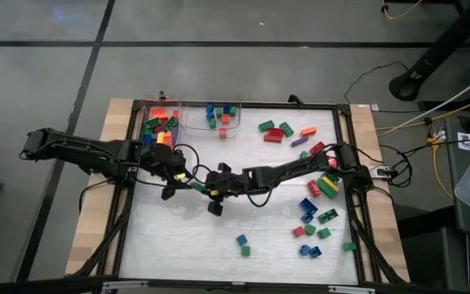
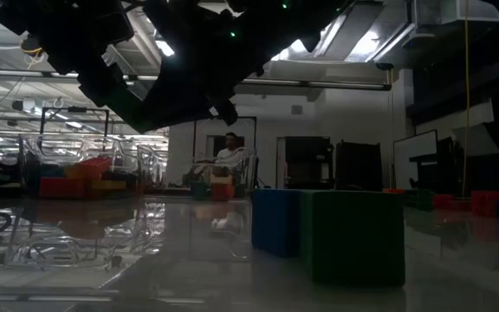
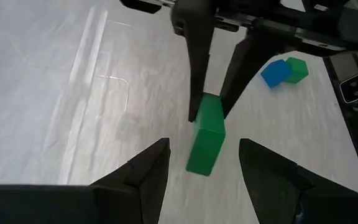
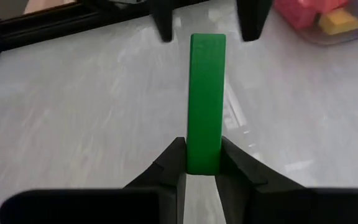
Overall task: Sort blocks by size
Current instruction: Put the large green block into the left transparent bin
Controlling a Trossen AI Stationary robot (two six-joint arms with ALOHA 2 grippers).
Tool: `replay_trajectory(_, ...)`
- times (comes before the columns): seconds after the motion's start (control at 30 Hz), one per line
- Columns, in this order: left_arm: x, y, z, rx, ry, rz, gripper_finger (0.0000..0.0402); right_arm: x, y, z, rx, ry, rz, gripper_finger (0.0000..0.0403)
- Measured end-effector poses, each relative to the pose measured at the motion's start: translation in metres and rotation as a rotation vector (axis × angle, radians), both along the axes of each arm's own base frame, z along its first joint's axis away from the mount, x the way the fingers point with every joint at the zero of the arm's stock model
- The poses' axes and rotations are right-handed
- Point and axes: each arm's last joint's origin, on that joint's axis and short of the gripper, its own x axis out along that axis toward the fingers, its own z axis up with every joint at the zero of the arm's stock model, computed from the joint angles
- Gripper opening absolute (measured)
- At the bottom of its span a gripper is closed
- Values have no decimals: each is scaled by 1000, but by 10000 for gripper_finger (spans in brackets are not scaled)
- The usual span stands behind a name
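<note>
A long green block (image 4: pixel 206 93) hangs in the air over the middle of the table, with my right gripper (image 4: pixel 202 142) shut on one end of it. In the high view that gripper (image 1: pixel 214 187) reaches in from the table's right. My left gripper (image 3: pixel 204 152) faces it from the left and is open. Its two fingers stand on either side of the block's free end (image 3: pixel 202 163) without touching it. In the high view the block (image 1: pixel 198 186) shows as a short green strip between the two grippers. My right gripper pinches the green block's two long side faces at the end nearest it (image 4: pixel 202 163), between its two fingers. The fingers slant down from the table's right and lie along the block. The block sticks out past the fingertips toward my left gripper, clear of the table.
Two clear bins at the far left hold sorted blocks (image 1: pixel 160 126) (image 1: pixel 217 117). Loose blocks lie scattered over the table's right half (image 1: pixel 325 186) and near its front (image 1: pixel 243 243). A blue block and a green block (image 3: pixel 283 70) lie in front of the grippers. Cables run along the right edge.
</note>
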Motion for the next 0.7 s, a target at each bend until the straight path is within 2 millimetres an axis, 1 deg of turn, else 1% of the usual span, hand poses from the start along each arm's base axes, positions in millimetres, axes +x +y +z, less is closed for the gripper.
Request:
replay_trajectory(0.23, 0, 0, 0, 2, -3, -3, 182, 4, 1, 8, 13, -85, 11, 69)
replay_trajectory(0.33, 0, 0, 0, 1, -4, -4, 182, 5, 1, 8, 14, -93, 11, 69)
replay_trajectory(0.4, 0, 0, 0, 1, -3, -4, 174, 4, 1, 8, 14, -90, 12, 69)
replay_trajectory(0.5, 0, 0, 0, 0, -4, -5, 140, 4, 1, 8, 14, -90, 12, 69)
replay_trajectory(0.67, 0, -1, 0, 2, -6, -22, 47, 4, 1, 8, 17, -90, 14, 70)
replay_trajectory(0.7, 0, -1, 0, 5, -7, -27, 39, 4, 1, 8, 19, -89, 17, 70)
